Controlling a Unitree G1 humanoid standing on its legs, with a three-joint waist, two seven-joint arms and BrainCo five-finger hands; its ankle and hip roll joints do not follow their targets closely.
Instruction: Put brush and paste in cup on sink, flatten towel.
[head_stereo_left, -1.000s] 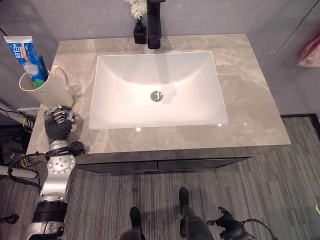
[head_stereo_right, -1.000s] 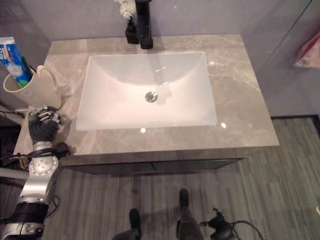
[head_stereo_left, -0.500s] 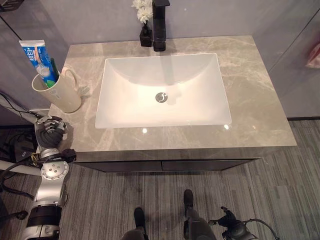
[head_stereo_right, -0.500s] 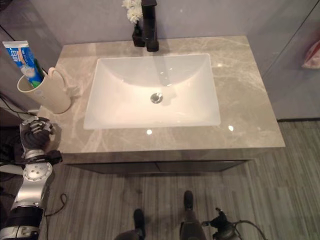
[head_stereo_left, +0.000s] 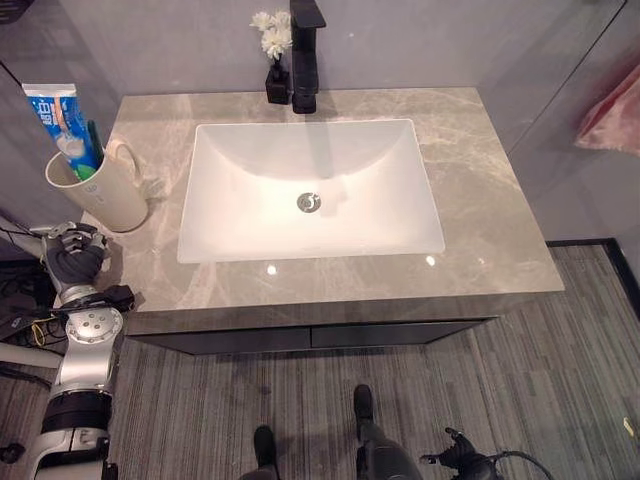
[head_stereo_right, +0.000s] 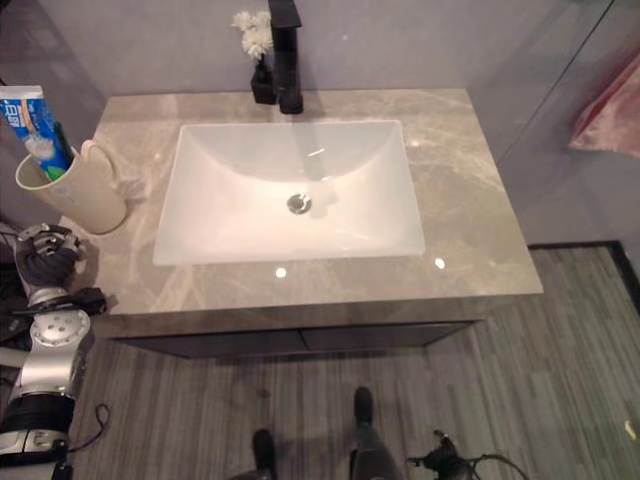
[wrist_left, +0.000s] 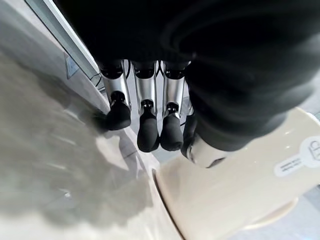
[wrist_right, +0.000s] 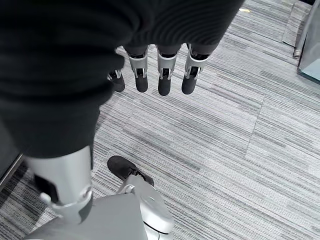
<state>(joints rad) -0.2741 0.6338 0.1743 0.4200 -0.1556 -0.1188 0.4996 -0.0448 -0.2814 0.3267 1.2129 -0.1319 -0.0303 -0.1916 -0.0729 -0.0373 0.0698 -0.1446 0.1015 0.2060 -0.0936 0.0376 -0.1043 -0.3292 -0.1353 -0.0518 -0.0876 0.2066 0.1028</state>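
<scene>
A cream cup with a handle stands on the left end of the grey marble counter. A blue and white toothpaste tube and a green toothbrush stand upright inside it. My left hand hangs just off the counter's left front corner, a little in front of the cup, with relaxed fingers holding nothing; the cup's wall shows close beside them. A pink towel hangs at the far right, partly cut off. My right hand hangs low over the floor, open and empty.
A white rectangular basin is set in the middle of the counter. Behind it stand a black faucet and a small black vase of white flowers. Grey striped carpet lies in front of the cabinet.
The camera has shifted. My left hand has drawn back from beside the cup to the left, off the counter's edge. The cup, brush and paste stay put.
</scene>
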